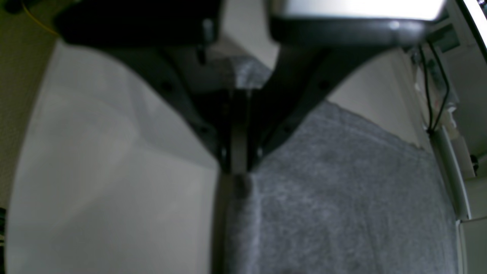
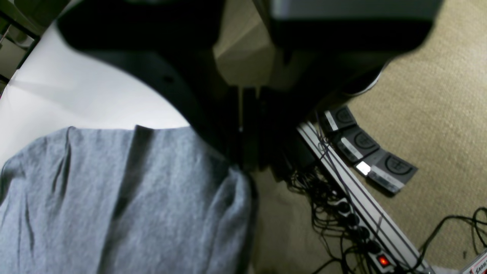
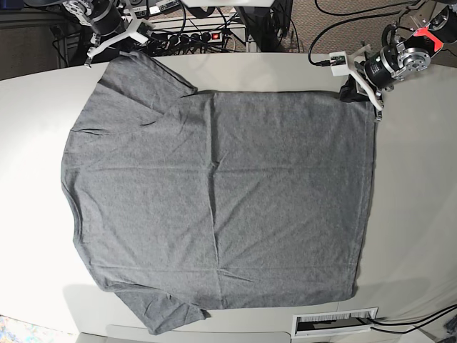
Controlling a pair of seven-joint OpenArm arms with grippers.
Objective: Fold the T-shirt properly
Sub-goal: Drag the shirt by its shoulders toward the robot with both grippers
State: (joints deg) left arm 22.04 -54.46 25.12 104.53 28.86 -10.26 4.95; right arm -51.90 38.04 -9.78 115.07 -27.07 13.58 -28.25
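Observation:
The grey T-shirt (image 3: pixel 221 193) lies spread flat on the pale table (image 3: pixel 418 214), with its sleeves toward the left of the base view. My left gripper (image 3: pixel 376 108) is at the shirt's far right corner. In the left wrist view its fingers meet at the cloth's edge, so the left gripper (image 1: pixel 236 169) is shut on the T-shirt (image 1: pixel 342 190). My right gripper (image 3: pixel 88 63) is at the far left sleeve corner. In the right wrist view the right gripper (image 2: pixel 243 161) is shut on the edge of the T-shirt (image 2: pixel 125 205), just past the table's rim.
Beyond the table's far edge a power strip (image 2: pixel 365 217) lies on the carpet among tangled cables, with black foot pedals (image 2: pixel 365 148) beside it. More cables (image 3: pixel 214 28) run behind the table. A white slotted plate (image 3: pixel 335 323) sits at the table's near edge.

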